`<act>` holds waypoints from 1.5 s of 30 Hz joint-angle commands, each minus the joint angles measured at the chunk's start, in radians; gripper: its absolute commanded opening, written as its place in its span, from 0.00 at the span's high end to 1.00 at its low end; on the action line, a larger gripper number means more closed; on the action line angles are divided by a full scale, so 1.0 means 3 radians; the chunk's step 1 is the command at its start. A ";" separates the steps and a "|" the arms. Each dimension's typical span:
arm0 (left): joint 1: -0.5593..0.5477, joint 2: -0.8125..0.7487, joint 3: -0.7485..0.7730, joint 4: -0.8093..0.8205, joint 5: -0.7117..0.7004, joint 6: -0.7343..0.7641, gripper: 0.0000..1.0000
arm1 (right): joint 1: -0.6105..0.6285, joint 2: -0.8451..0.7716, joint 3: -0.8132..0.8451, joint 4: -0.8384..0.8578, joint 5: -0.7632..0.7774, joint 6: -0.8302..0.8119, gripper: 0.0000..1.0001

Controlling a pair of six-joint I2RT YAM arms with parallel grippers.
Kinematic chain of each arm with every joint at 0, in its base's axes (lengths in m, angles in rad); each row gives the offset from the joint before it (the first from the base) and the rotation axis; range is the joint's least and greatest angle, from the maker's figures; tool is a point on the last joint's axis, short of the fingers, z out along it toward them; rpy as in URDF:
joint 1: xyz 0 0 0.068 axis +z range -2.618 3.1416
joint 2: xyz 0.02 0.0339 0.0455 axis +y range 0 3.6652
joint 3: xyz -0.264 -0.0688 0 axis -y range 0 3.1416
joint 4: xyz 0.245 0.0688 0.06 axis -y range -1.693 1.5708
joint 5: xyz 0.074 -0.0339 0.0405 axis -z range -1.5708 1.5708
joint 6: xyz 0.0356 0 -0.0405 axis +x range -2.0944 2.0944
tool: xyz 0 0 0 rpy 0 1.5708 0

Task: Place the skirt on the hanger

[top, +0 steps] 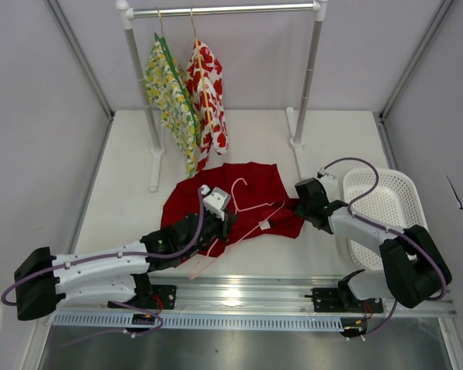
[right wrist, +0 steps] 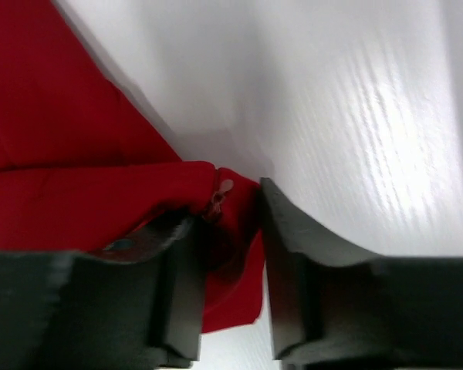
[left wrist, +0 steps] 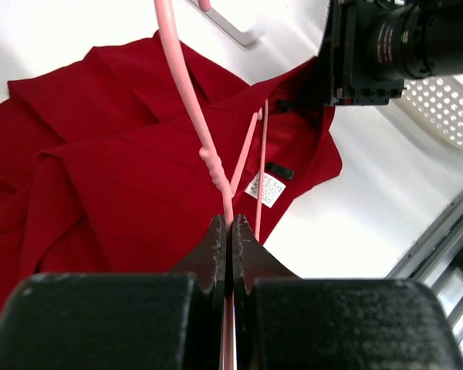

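Red skirt [left wrist: 116,177] spread on desk [top: 131,193], left tool [left wrist: 230,231] clenched on pink hanger [left wrist: 187,100] lying over it, right tool [right wrist: 228,204] straddling skirt's right edge, cannot tell if clenched

No words or numbers could be read anywhere. A small white tag [left wrist: 265,189] lay on the skirt [left wrist: 123,177], but its marks were too tiny to read. A little black label [left wrist: 279,170] sat just beside it and looked blank.

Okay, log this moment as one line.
left fingers: shut on pink hanger | right fingers: open, astride red skirt edge | skirt: lying on table, not on hanger
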State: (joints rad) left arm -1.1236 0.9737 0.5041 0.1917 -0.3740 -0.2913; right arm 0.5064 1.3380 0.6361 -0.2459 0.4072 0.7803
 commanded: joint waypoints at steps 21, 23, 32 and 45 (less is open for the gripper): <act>0.1020 0.0568 0.0846 -0.0900 -0.0057 -0.0803 1.00 | -0.0338 -0.1199 -0.1021 0.3987 -0.3034 0.1237 1.00; 0.1035 0.0655 0.0841 -0.0910 -0.0047 -0.0814 1.00 | -0.0333 -0.0914 -0.1041 0.4838 -0.3259 0.1738 1.00; 0.1046 0.0774 0.0513 -0.0879 0.0004 -0.0998 1.00 | -0.0323 -0.0471 -0.0791 0.4728 -0.3561 0.1952 1.00; 0.1046 0.0553 0.0155 -0.0895 0.0025 -0.1080 1.00 | -0.0302 -0.1637 -0.1123 0.1409 -0.2401 0.0160 0.49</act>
State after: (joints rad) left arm -0.8177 1.1675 0.5613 -0.0959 -0.3771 -0.5869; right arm 0.4110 0.8974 0.3229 0.4171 -0.4282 0.9360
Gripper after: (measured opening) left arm 0.015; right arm 0.478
